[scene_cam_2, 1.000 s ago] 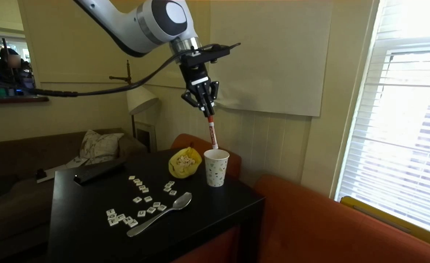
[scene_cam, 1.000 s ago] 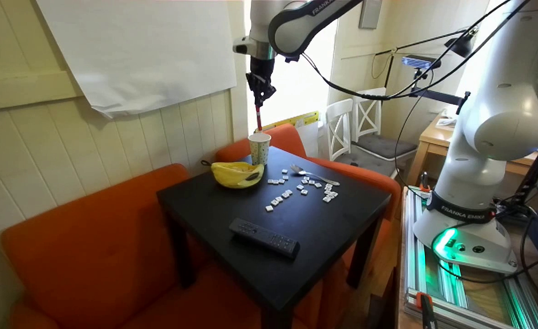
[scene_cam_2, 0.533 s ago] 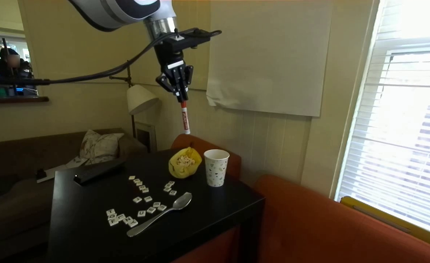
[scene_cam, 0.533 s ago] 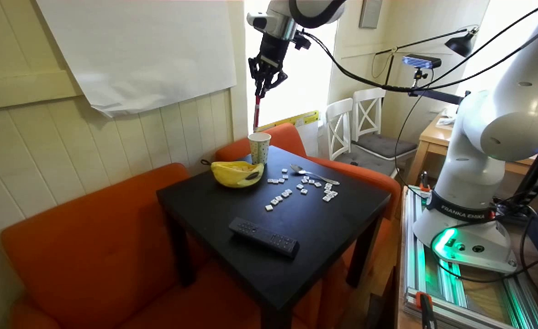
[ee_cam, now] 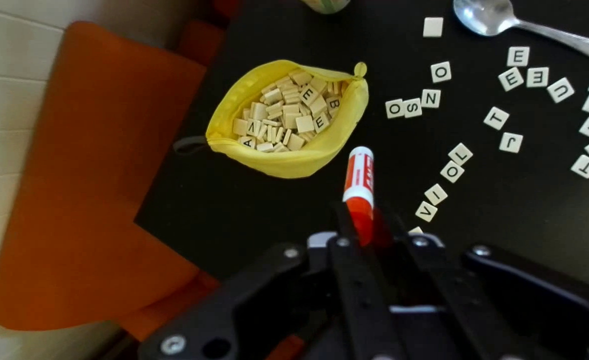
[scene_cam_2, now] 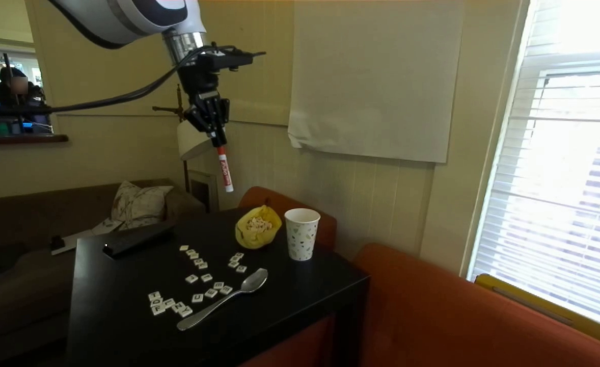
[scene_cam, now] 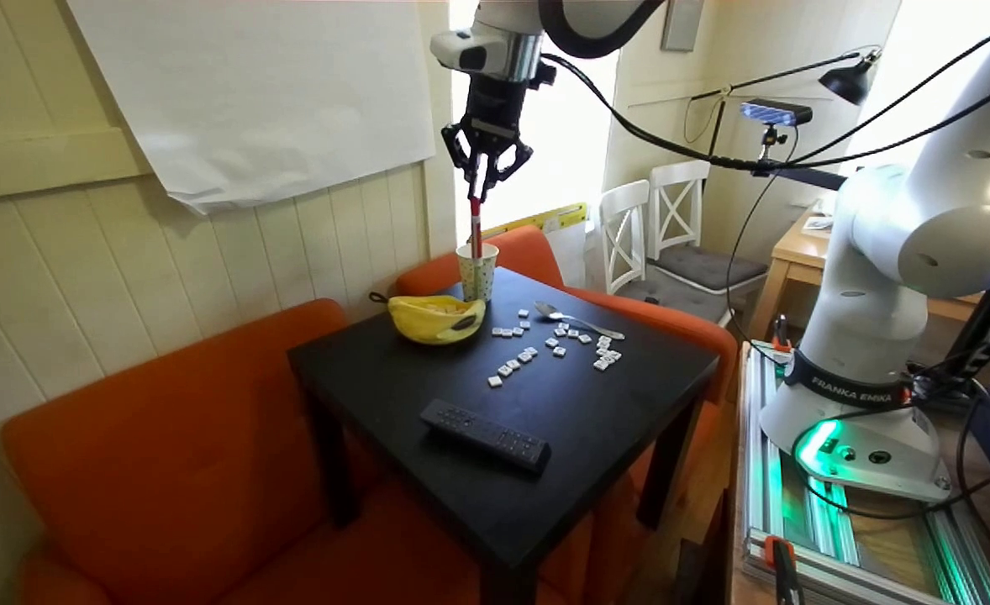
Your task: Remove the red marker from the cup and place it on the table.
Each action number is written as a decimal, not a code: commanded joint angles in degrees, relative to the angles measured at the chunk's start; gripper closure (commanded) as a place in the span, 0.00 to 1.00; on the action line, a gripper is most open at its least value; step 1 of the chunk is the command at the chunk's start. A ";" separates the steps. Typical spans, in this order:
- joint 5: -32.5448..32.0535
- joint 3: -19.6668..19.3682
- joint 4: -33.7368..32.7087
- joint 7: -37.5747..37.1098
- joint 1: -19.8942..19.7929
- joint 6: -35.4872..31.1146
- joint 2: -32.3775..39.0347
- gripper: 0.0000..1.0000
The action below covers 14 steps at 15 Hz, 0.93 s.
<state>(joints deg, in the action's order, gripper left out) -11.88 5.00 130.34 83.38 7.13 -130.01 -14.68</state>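
The red marker, red and white, is held by its red end with its white end hanging down. It shows in both exterior views [scene_cam: 476, 228] [scene_cam_2: 225, 171] and in the wrist view [ee_cam: 360, 180]. My gripper [scene_cam_2: 219, 141] is shut on it, one finger on each side, as the wrist view shows [ee_cam: 367, 215]. The cup [scene_cam_2: 301, 239] is a white patterned paper cup, upright on the black table [scene_cam_2: 290, 300]. The marker is outside the cup, in the air above the table; in an exterior view [scene_cam: 478, 281] it only overlaps the cup in line of sight.
A yellow banana-shaped pouch [ee_cam: 294, 160] full of letter tiles stands beside the cup. Loose letter tiles [scene_cam: 508, 370] and a spoon [scene_cam_2: 223, 300] lie on the table. A black remote [scene_cam: 487, 435] lies near one corner. An orange sofa [scene_cam: 167, 454] borders the table.
The gripper carries the marker away from above the cup, leftward in the exterior view with the window blinds. It dips slightly in the last half second. Cup, pouch and tiles stay put.
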 commanded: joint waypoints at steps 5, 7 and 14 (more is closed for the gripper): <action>-27.28 9.10 -3.71 -25.39 0.37 2.51 9.17 0.96; -24.12 7.37 -1.29 -23.12 1.62 1.31 6.86 0.84; -26.99 8.41 -4.33 -28.75 2.54 5.05 12.63 0.96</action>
<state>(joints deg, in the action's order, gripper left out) -37.18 13.50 126.81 57.91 7.94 -127.38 -3.69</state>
